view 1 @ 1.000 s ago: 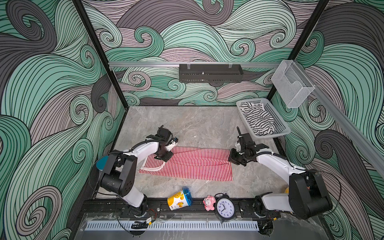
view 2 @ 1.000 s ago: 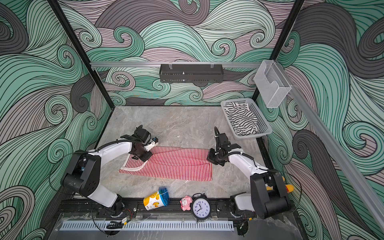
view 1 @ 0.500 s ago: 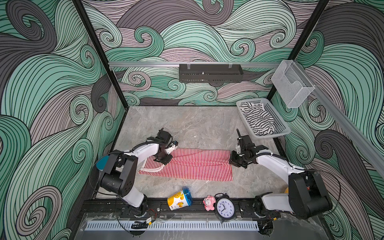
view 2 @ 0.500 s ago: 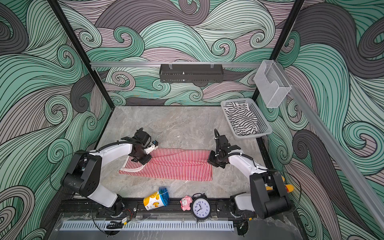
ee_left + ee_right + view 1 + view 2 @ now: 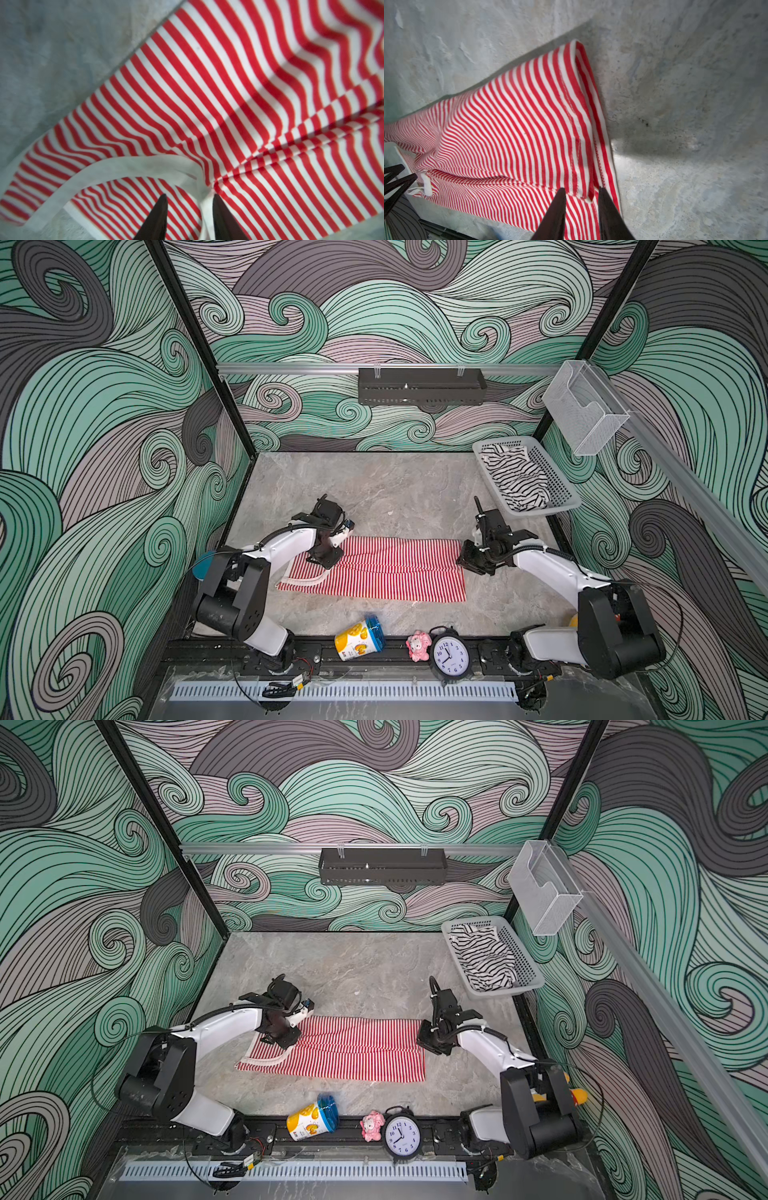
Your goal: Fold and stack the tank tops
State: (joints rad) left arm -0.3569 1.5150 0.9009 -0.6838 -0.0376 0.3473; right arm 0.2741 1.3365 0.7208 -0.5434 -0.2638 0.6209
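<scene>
1. Swirling teal, mauve and grey wallpaper (image 5: 395,315) walls in a grey marbled bench (image 5: 395,489), seen in both top views. Two white-and-black arms reach inward from the front rail with elbows bent and wrists tipped down. The left pincer (image 5: 326,563) is over the strap end of the red-and-white tank top (image 5: 386,572), and the right pincer (image 5: 467,563) is at its hem end.

2. In a top view, the red-and-white tank top (image 5: 345,1052) lies flat as a long band. Its long axis runs left to right across the bench (image 5: 353,973), with the straps to the left and the hem to the right. Thin stripes cross the band, and a lengthwise fold edge runs along its middle. The black-and-white tank top (image 5: 482,959) sits crumpled in a grey perforated basket (image 5: 503,990) at the back right, well apart from the other top.

3. Left wrist view: the left pincer (image 5: 189,196) stands parted just above the soft knit, clamped on nothing. A curl of cream trim (image 5: 128,168) lies just beside one of the dark, pointed fingers (image 5: 222,218).

4. Right wrist view: the right pincer (image 5: 581,189) is likewise parted, its dark tips either side of the stitched hem (image 5: 577,128). The cloth lies slack on the stone.
</scene>
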